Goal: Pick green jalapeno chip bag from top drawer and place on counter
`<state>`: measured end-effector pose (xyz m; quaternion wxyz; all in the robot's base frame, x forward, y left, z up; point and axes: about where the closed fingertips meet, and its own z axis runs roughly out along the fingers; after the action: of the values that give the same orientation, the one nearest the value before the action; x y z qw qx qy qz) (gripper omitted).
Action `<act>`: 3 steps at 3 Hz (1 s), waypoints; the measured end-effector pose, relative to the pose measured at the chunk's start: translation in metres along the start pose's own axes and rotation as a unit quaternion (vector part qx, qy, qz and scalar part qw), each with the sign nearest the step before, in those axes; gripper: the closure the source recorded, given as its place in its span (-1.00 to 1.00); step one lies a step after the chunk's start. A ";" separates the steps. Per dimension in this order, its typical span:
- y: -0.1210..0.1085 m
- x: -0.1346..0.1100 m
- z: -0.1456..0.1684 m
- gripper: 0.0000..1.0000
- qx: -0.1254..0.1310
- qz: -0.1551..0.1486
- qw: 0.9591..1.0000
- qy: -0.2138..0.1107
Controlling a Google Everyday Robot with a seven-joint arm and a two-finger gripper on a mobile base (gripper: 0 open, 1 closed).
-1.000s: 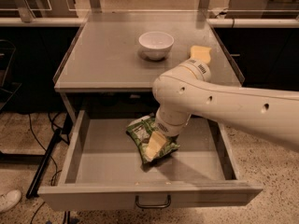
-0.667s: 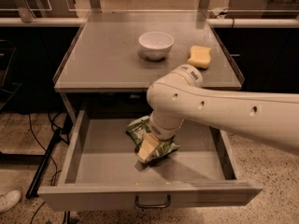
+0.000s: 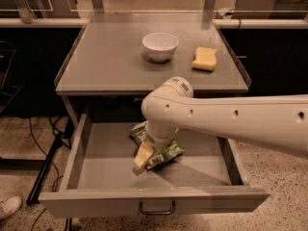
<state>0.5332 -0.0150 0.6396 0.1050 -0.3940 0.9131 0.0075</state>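
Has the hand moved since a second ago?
Yes. The hand has shifted left along the top drawer, toward its left wall, while staying low over the green jalapeno chip bag.

Gripper [image 3: 143, 158] at grn bag [image 3: 166, 154], top drwr [image 3: 108, 158]

The green jalapeno chip bag [image 3: 166, 154] lies crumpled on the floor of the top drawer [image 3: 96, 203], near its middle. Its green foil and white print show on either side of the gripper [image 3: 142, 159], which reaches down inside the drawer and is set against the bag's near-left edge. The wide, shallow grey drawer stands pulled well out beneath the counter [image 3: 110, 61], its small dark loop handle centred on the front panel. The counter, a flat grey top with low clear raised edges, overhangs the drawer's back end.
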 end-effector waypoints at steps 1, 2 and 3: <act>0.000 0.003 0.022 -1.00 -0.003 0.002 1.000 0.012; 0.000 0.005 0.040 -1.00 -0.008 0.002 1.000 0.022; -0.005 0.003 0.055 -0.96 -0.007 0.000 1.000 0.028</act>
<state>0.5448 -0.0154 0.5858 0.0767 -0.3948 0.9156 0.0034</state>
